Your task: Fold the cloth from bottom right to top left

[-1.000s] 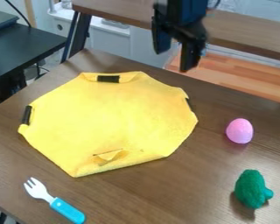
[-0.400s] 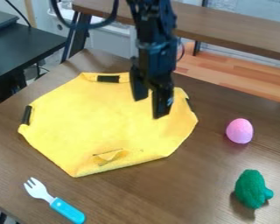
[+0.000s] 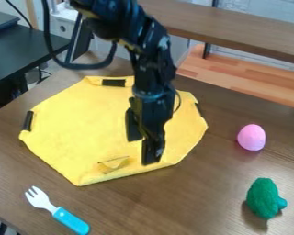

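The yellow cloth [image 3: 82,133] is spread over the left and middle of the frame on the brown table [image 3: 229,183], reaching from the upper left down to just above the fork [image 3: 57,211]. The black gripper [image 3: 143,151] hangs down from the top edge, pointing at the cloth's lower right part. Its two fingers stand apart, open, with nothing held between them. The cloth lies beneath them, most of it to their left in the frame, with a narrower stretch to their right; whether the tips touch it, I cannot tell. Just left of the fingertips, near the cloth's lower edge, is a small raised crease [image 3: 115,164]. Dark strips show at the cloth's top, left and right edges. A pink egg [image 3: 252,137] sits at the right, above a green lump [image 3: 263,198] at the lower right.
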Controlling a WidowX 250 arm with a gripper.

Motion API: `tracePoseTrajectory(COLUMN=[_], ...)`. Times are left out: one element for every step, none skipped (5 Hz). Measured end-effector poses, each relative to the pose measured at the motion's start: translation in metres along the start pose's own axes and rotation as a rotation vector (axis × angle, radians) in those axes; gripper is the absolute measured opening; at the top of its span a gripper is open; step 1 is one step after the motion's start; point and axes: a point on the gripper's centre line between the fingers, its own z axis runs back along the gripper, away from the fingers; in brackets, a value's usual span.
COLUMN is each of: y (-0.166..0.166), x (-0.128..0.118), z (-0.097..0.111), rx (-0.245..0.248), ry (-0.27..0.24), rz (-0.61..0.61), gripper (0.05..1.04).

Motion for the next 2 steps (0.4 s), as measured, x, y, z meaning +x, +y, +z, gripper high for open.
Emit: tracePoseTrajectory(y=[-0.0046, -0.0025], x=[-0.0143, -0.0216], z=[-0.0136, -0.0197], rx=[0.029, 0.064], ry=[0.027, 0.038], rz=[-0.036, -0.052], gripper=[1.001, 0.956])
